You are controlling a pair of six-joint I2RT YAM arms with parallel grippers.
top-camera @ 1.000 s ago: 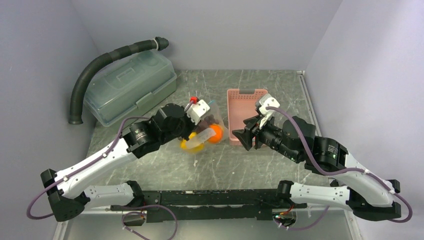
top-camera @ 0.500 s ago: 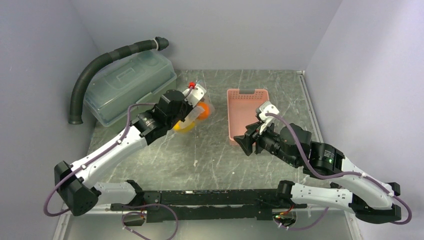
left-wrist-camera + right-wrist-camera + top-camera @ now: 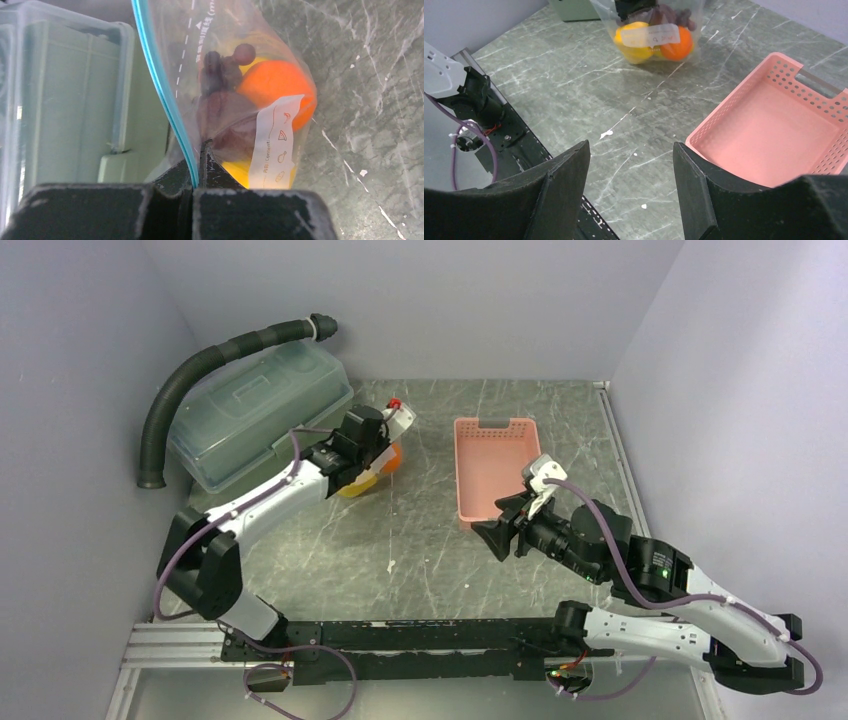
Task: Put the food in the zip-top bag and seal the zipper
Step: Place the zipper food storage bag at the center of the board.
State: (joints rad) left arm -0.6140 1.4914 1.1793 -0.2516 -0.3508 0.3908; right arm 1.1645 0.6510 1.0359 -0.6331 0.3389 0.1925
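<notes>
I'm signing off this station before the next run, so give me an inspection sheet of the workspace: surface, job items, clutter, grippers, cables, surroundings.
Surface: grey marbled table, white flecks and scratches.
Job's things: zip-top bag holding an orange ball, purple grapes and yellow fruit; teal zipper along its mouth; whether fully sealed, cannot tell.
Clutter: pink basket; lidded box beside the bag; black hose curving round the box.
Grippers: left gripper shut on the zipper; right gripper open, holding nothing.
Cables: purple cable along each arm.
Surroundings: plain grey walls; black rail at the near edge.
</notes>
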